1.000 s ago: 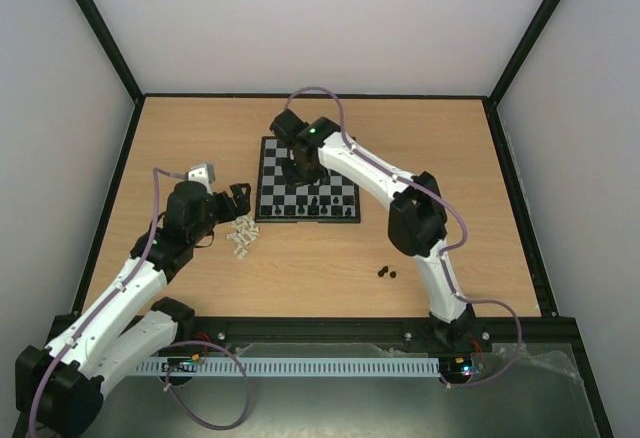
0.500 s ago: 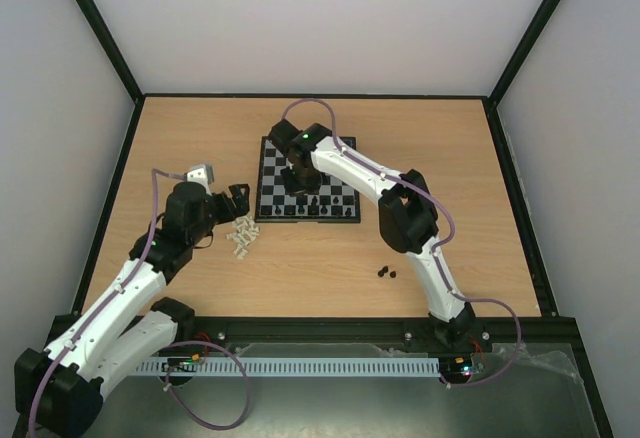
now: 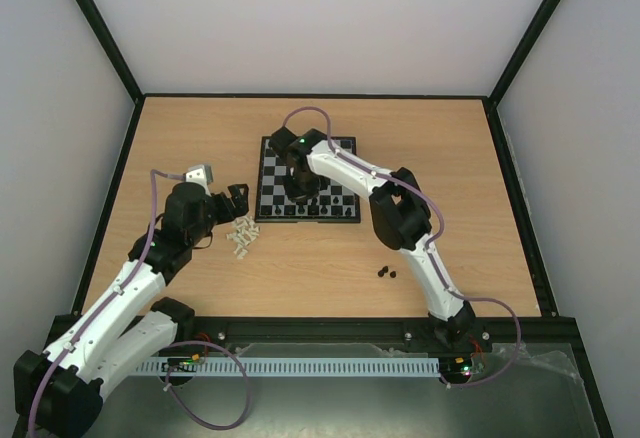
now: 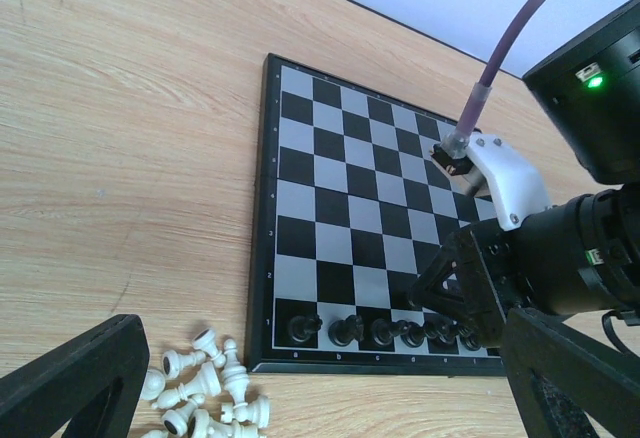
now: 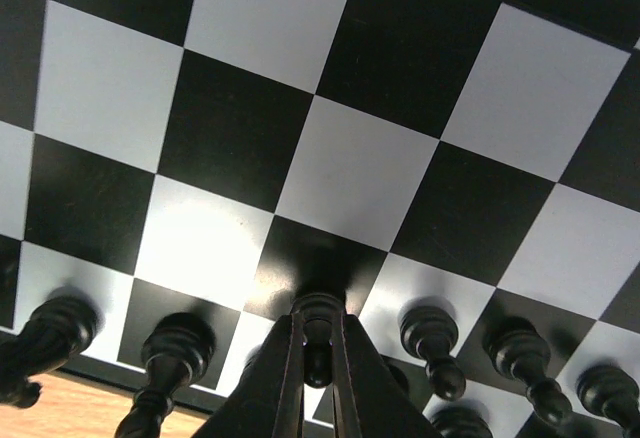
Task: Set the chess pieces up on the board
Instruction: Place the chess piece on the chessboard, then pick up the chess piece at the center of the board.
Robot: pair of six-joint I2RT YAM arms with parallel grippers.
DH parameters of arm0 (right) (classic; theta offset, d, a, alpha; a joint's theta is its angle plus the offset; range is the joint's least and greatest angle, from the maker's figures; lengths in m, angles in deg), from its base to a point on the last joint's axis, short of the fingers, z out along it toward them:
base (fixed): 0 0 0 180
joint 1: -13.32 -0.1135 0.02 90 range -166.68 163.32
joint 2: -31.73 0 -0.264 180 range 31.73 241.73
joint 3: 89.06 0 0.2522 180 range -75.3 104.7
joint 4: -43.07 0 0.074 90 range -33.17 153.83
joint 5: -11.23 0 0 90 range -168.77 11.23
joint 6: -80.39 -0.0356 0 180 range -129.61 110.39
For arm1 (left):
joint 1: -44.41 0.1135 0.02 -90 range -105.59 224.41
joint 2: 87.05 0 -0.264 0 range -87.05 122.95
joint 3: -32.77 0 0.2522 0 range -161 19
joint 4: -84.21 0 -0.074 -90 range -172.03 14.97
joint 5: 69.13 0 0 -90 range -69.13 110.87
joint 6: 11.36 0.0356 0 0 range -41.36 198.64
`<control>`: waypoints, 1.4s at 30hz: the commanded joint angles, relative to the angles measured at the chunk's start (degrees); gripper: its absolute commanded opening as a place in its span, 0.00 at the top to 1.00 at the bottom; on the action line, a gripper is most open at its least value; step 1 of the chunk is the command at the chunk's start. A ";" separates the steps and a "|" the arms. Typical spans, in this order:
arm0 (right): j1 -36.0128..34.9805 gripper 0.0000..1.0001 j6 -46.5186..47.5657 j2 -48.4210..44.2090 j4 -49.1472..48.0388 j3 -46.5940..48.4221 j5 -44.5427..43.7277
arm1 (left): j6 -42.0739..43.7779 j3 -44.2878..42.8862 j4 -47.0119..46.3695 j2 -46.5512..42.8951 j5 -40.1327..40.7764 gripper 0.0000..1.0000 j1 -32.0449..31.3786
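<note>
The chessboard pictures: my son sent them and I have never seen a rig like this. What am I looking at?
These are two white-and-black robot arms bolted at the near edge of a light wooden table. One picture looks down from above; the other two come from a camera on each wrist. On the table lies a small black-and-silver checked chessboard with a row of black plastic chessmen along its near edge. Left of it lies a heap of cream-white chessmen; three loose black chessmen lie nearer, to its right. The right gripper is shut on a black piece low over the board. The left gripper is open and holds nothing, near the white heap.
</note>
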 commanded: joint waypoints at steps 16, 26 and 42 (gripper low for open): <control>0.41 0.64 0.60 -0.57 0.08 -0.32 0.50 | 0.16 0.68 0.51 -0.45 0.97 0.01 0.24; 1.60 0.33 -1.73 -13.59 -2.74 -3.09 -5.29 | 0.50 -0.37 0.23 0.01 0.09 0.00 0.33; 0.99 0.32 -18.22 -63.10 -1.32 -62.13 -2.98 | -0.25 0.32 -1.64 -2.33 -3.74 0.00 0.33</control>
